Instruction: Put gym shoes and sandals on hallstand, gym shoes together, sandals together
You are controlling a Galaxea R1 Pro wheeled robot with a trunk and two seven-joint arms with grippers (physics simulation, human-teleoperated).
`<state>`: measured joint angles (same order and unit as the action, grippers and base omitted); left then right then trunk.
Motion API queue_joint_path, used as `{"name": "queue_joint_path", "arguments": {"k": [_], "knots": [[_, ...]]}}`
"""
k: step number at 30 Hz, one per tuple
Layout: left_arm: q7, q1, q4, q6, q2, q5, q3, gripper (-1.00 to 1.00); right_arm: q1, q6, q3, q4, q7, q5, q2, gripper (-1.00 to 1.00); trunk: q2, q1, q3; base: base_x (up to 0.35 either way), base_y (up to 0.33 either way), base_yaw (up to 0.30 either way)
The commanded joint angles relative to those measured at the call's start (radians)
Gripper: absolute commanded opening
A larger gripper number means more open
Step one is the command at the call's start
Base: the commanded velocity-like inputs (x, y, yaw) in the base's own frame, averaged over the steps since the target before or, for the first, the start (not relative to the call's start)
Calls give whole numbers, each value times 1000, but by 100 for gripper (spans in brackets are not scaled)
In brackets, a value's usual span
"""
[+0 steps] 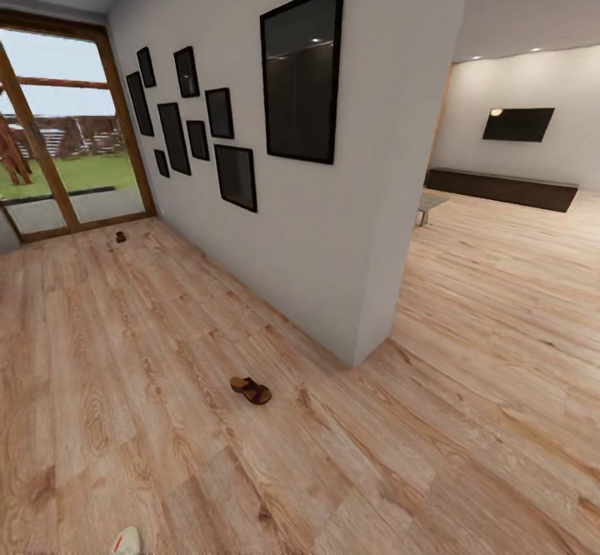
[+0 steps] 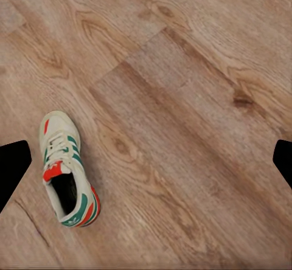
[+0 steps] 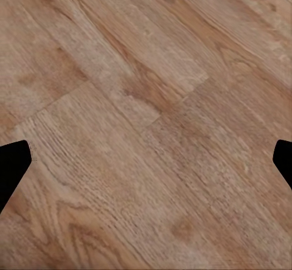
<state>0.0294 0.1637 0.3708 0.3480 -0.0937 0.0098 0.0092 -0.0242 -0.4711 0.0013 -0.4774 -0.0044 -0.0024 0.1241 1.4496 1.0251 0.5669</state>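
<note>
The robot looks to be on its way to the shoes, nothing gathered yet. One sandal (image 1: 251, 390) lies mid-frame on the corridor floor (image 1: 125, 355), another (image 1: 121, 237) upper left; a gym shoe (image 2: 67, 169) sits lower left under the left gripper (image 2: 146, 160). Both grippers' fingers spread wide, empty. Next, I judge: lower onto the shoe.

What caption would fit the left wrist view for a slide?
One gym shoe lies alone on the corridor floor, below the open left claw.

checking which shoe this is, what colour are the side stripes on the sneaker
Teal-green on the gym shoe, clearest in the left wrist view.
</note>
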Motion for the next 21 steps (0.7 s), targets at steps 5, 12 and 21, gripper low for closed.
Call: {"name": "queue_joint_path", "arguments": {"k": [5,12,21], "knots": [[1,1,-1,3,0,1,0,100,0,-3,0,0,-1,0,0,100,0,0,7,0,0,215],[2,2,-1,3,0,1,0,100,0,-3,0,0,0,0,0,100,0,0,15,0,0,214],[2,1,-1,3,0,1,0,100,0,-3,0,0,-1,1,0,100,0,0,26,0,0,214]]}}
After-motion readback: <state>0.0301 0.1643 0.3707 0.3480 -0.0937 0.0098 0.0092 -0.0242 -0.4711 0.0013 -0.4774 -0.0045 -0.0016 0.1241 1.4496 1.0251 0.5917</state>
